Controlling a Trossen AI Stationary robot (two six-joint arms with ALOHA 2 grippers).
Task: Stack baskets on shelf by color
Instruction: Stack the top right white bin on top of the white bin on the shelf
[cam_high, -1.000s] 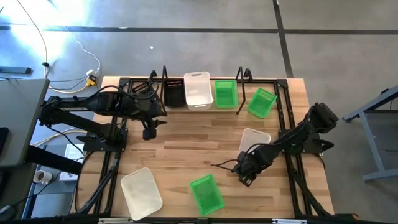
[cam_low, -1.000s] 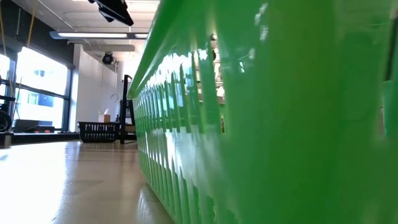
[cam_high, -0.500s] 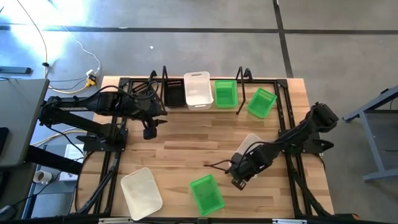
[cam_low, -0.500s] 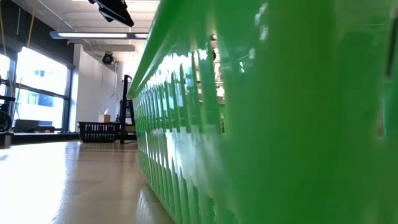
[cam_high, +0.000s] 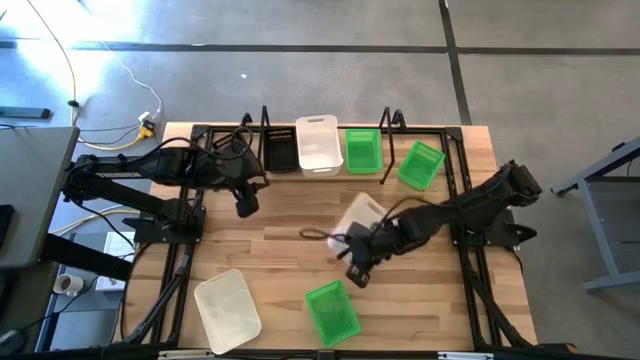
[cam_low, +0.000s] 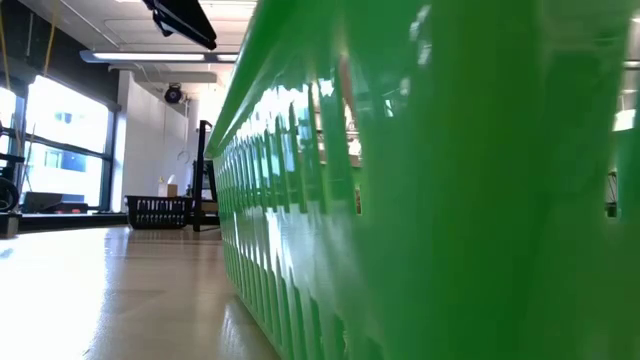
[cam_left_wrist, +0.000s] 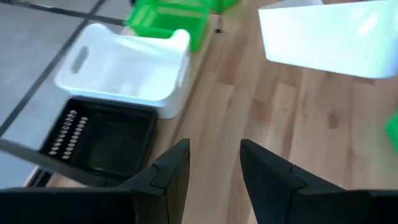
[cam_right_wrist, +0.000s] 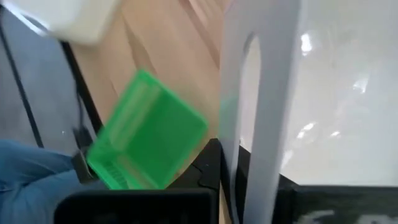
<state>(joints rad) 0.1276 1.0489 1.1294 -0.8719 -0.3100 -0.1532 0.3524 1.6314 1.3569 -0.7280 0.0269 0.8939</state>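
A white basket (cam_high: 360, 215) is being held by its end wall in the closed right gripper (cam_high: 362, 262), in front of the shelf (cam_high: 392, 122) and above the middle of the table (cam_high: 290, 225). On the shelf, a black basket (cam_high: 280, 150), a white one (cam_high: 318, 143) and a green one (cam_high: 363, 150) are sitting side by side. The left gripper (cam_left_wrist: 214, 165) is being kept slightly open and empty, just in front of the black basket. Another green basket (cam_high: 331, 311) is lying nearer the front edge.

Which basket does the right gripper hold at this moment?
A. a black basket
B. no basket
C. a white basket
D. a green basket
C: in the high view the right gripper is at the table's middle, shut on the white basket, whose white wall fills the right wrist view.
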